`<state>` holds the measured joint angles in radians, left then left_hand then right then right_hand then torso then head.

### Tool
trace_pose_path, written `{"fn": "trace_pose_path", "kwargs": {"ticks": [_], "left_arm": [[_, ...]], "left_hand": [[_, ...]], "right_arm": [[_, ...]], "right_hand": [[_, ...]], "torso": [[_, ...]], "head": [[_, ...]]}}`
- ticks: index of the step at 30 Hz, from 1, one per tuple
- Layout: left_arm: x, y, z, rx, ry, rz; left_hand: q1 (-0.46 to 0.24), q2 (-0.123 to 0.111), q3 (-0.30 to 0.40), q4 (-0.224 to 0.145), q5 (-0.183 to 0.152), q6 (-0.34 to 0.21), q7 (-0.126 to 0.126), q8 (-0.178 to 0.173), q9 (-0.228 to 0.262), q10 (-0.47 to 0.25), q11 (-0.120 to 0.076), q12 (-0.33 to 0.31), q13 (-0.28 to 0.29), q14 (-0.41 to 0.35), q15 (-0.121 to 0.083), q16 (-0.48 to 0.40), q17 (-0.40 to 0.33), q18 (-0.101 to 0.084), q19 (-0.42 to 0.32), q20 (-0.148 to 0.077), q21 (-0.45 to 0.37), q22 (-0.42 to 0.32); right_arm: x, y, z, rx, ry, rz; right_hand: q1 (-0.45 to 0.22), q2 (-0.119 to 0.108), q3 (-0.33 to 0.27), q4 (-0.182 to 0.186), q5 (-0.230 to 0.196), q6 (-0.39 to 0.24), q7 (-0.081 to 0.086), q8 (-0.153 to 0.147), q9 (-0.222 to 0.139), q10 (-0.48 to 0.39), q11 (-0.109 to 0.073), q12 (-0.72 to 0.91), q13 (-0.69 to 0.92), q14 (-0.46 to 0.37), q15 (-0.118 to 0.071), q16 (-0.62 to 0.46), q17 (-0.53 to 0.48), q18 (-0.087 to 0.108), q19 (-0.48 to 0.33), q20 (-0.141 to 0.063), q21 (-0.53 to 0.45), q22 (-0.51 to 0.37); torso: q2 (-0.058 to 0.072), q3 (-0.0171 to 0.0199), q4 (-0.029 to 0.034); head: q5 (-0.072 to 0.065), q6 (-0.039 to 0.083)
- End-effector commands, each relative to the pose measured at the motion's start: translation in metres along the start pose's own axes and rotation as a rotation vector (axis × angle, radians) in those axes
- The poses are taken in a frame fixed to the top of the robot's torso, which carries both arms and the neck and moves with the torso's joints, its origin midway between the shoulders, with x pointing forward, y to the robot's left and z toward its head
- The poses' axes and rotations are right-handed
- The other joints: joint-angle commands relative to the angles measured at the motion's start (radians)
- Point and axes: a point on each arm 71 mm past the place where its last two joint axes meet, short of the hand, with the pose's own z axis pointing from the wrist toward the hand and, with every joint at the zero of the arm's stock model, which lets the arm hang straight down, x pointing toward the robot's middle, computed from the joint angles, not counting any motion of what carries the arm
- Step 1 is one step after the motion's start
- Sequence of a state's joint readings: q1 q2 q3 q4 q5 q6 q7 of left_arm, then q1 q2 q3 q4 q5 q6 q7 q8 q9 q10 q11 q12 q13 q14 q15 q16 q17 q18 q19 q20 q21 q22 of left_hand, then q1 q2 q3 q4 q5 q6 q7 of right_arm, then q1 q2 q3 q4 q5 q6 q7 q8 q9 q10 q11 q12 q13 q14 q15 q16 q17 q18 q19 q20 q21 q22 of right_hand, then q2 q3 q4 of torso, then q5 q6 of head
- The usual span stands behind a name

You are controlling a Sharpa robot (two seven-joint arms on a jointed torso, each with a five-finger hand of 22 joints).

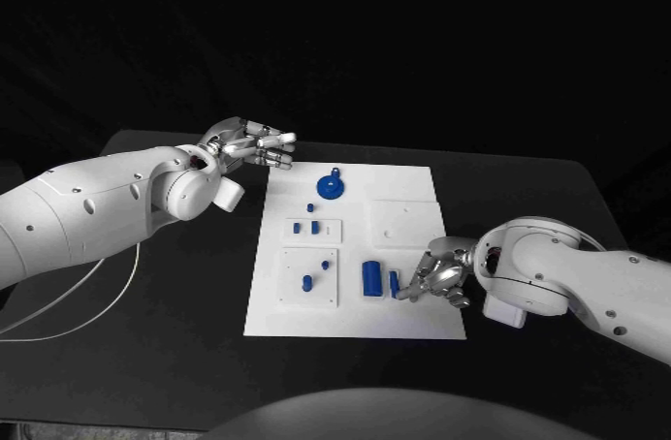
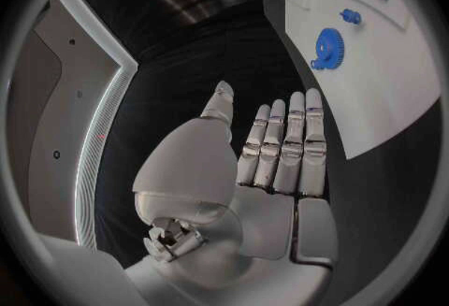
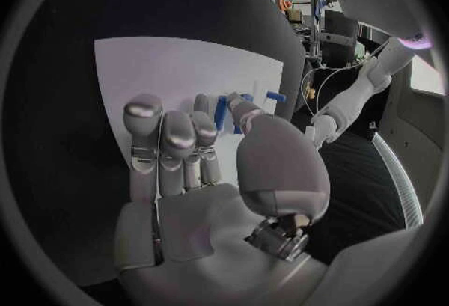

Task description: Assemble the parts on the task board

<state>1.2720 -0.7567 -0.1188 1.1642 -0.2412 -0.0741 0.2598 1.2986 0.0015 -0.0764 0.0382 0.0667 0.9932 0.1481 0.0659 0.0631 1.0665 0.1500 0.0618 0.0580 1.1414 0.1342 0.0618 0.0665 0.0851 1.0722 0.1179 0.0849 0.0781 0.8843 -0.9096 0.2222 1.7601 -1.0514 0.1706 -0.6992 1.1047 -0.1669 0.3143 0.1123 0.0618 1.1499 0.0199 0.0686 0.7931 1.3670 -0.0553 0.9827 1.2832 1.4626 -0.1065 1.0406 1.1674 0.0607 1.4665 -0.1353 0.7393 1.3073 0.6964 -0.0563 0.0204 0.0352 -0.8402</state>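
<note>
- Right hand point(image 1: 436, 280) is at the task board point(image 1: 405, 193) near edge, fingers curled by a thin blue pin point(image 1: 396, 284); can't tell for sure whether it's pinched.
- Left hand point(image 1: 252, 147) open, flat, holding nothing, off the board's far-left corner.
- Pin's probably light, stiff, slick plastic; grab mid-shaft. Long axis runs near-to-far.

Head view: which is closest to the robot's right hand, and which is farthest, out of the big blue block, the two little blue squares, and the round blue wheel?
From the right hand:
1. Big blue block, right beside the hand, near edge of the task board.
2. Two little blue squares, mid-board, left side.
3. Round blue wheel, far end, nearer the left hand.
</note>
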Motion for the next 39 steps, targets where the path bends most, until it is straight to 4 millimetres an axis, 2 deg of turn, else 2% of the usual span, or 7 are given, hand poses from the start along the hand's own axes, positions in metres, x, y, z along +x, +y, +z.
{"fn": "trace_pose_path", "kwargs": {"ticks": [1,28,33,39], "left_arm": [[0.0025,-0.0009,0.0005,0.008,0.016,-0.001],[0.0026,-0.0010,0.0007,0.008,0.016,0.000],[0.0027,-0.0010,0.0008,0.009,0.016,0.000],[0.0026,-0.0010,0.0008,0.008,0.016,0.000]], "left_hand": [[-0.008,0.000,-0.003,0.005,0.001,0.002,0.007,0.000,0.001,-0.002,0.000,-0.003,0.001,-0.006,-0.001,0.001,0.001,-0.004,-0.005,0.005,-0.003,-0.001],[-0.007,0.004,-0.005,0.003,0.001,0.003,0.006,0.000,0.001,-0.001,0.000,-0.003,0.001,-0.006,-0.001,0.001,0.001,-0.004,-0.004,0.005,-0.002,-0.001],[-0.007,0.004,-0.005,0.003,0.001,0.003,0.006,0.000,0.001,-0.001,0.000,-0.003,0.001,-0.006,-0.001,0.001,0.001,-0.004,-0.004,0.005,-0.002,-0.001],[-0.007,0.004,-0.005,0.003,0.001,0.003,0.006,0.000,0.001,-0.001,0.000,-0.003,0.001,-0.006,-0.001,0.001,0.001,-0.004,-0.004,0.005,-0.002,-0.001]], "right_arm": [[0.0007,-0.0007,0.0014,0.025,0.001,-0.010],[-0.0040,0.0046,0.0065,0.013,-0.073,0.008],[-0.0046,0.0049,0.0079,0.013,-0.078,0.008],[-0.0048,0.0052,0.0090,0.012,-0.076,0.007]], "right_hand": [[0.003,0.008,0.006,-0.004,-0.005,0.007,-0.002,-0.004,0.001,0.004,0.000,0.002,-0.002,0.001,-0.001,0.002,0.001,-0.007,0.054,0.006,0.004,0.090],[0.001,0.027,0.029,-0.018,-0.002,0.012,-0.006,-0.004,0.004,0.009,-0.003,0.009,0.002,0.002,-0.003,0.008,0.006,-0.008,0.055,0.004,0.012,0.091],[-0.004,0.019,0.079,-0.025,-0.013,0.015,-0.009,-0.004,0.006,0.011,-0.005,0.009,0.004,0.002,-0.006,0.008,0.010,-0.011,0.055,0.000,0.013,0.091],[0.001,0.026,0.083,-0.031,-0.013,0.016,-0.010,-0.003,0.007,0.011,-0.006,0.009,0.005,0.002,-0.007,0.008,0.011,-0.012,0.055,-0.002,0.013,0.091]], "torso": [[0.000,0.0003,-0.0005],[0.000,0.0001,-0.0007],[0.000,0.0005,-0.0003],[0.000,0.0003,-0.0003]], "head": [[0.002,-0.002],[0.001,-0.005],[0.001,-0.006],[0.000,-0.006]]}}
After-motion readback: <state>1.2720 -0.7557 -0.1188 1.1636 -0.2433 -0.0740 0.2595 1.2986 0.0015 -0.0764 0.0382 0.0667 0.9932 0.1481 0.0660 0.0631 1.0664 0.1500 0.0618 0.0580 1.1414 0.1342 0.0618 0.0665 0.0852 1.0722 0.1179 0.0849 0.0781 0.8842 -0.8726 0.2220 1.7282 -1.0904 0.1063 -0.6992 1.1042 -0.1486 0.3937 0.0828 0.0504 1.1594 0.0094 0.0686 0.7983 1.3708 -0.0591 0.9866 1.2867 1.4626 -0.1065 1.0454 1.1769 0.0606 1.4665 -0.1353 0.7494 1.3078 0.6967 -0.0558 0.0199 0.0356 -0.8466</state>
